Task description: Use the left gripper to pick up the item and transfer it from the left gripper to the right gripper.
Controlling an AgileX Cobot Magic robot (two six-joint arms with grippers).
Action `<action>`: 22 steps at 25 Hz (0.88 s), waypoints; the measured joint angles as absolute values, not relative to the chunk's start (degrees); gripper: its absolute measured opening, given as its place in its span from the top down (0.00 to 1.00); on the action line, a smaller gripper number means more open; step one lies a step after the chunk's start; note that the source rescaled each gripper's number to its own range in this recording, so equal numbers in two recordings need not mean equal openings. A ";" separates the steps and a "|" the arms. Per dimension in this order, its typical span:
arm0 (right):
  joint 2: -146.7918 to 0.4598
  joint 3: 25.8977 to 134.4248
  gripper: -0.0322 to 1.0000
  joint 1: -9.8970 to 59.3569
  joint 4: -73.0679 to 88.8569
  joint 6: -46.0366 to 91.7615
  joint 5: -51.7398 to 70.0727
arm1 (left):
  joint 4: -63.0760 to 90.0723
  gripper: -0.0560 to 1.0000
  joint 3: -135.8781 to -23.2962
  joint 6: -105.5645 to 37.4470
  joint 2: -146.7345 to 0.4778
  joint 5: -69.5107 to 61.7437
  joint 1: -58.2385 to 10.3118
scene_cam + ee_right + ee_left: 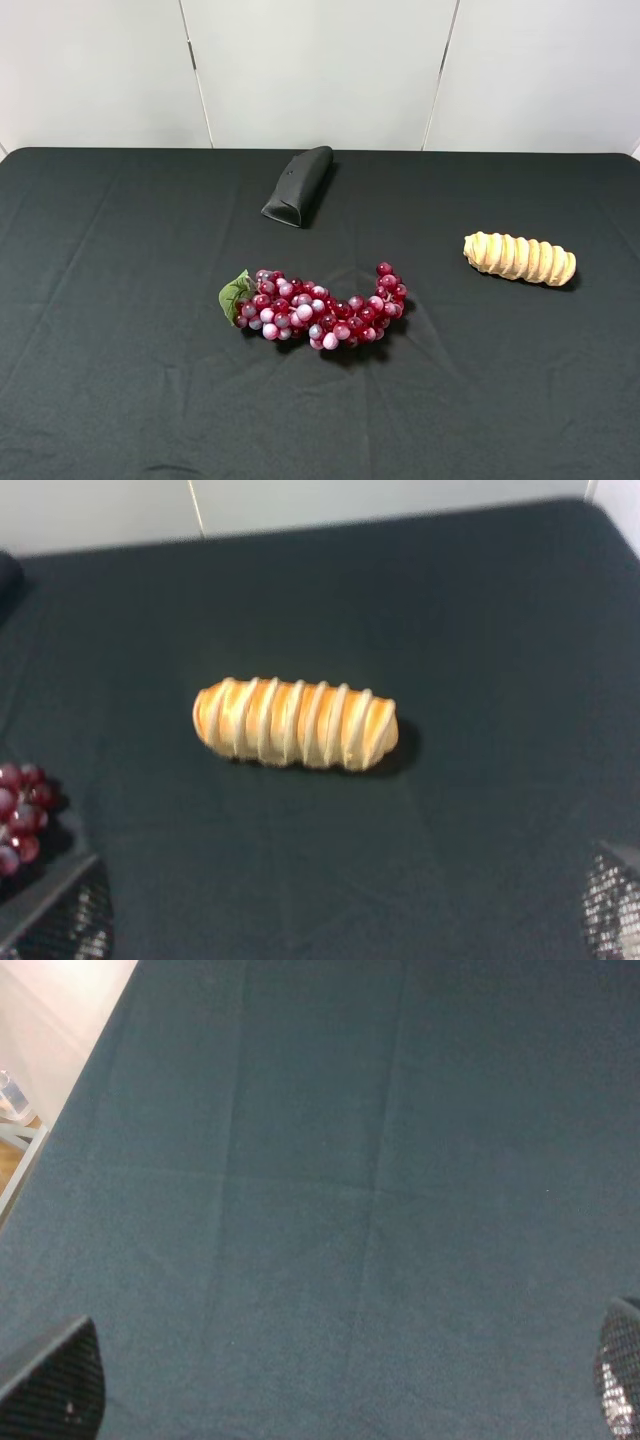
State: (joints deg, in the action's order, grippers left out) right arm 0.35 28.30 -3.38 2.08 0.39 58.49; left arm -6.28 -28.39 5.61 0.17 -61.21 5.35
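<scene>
The item [519, 258], a pale tan ridged roll, lies on its side on the dark cloth at the right of the table. The right wrist view shows it [296, 724] ahead of my right gripper [337, 910], well apart from it. That gripper's fingertips [70, 920] stand wide apart, open and empty. My left gripper [335, 1390] is open and empty too, with its fingertips [55, 1385] wide apart over bare cloth. The item does not show in the left wrist view. Neither arm shows in the exterior high view.
A red grape bunch [320, 308] with a green leaf lies at the table's middle; its edge shows in the right wrist view [20, 820]. A black wedge-shaped object [298, 185] lies toward the back centre. The table's left edge [60, 1130] shows in the left wrist view.
</scene>
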 joint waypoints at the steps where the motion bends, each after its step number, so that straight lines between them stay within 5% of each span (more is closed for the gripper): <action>1: 0.35 28.30 0.00 -3.38 2.12 0.39 58.55 | -6.28 0.02 -28.39 5.61 0.17 -61.21 5.35; 22: 0.35 28.30 0.00 -3.38 2.23 0.54 58.55 | -6.28 0.02 -28.39 5.61 0.17 -60.86 5.35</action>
State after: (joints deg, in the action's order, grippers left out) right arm 0.35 28.30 -3.38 2.23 0.54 58.55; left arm -6.28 -28.39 5.61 0.17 -60.86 5.35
